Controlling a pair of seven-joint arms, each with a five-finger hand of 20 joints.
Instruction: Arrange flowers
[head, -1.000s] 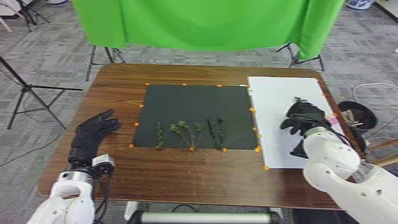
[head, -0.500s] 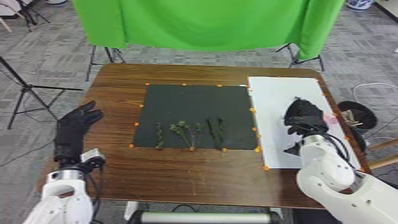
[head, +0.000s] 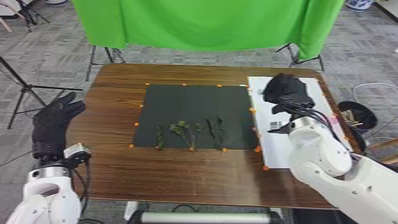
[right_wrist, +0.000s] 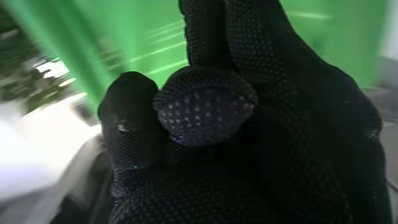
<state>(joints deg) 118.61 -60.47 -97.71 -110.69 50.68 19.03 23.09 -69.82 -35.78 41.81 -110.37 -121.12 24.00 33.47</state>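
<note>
The right hand (head: 288, 91) is hovering over the white sheet (head: 278, 152), fingers (right_wrist: 258, 37) curled in, close together; carrying stems (head: 190, 136) is calling for keeping them closed.

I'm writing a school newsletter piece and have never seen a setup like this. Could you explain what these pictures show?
This is a robot with two white arms, each ending in a gloved black robot hand. One picture looks down from its head; the close-up comes from its right wrist, with the green cloth behind.

On the brown table lie a dark mat with green sprigs near its front edge and, to its right, a white sheet. The right hand is over that sheet; I can't make out anything held in it. The left hand is by the table's left edge, open and holding nothing.
</note>
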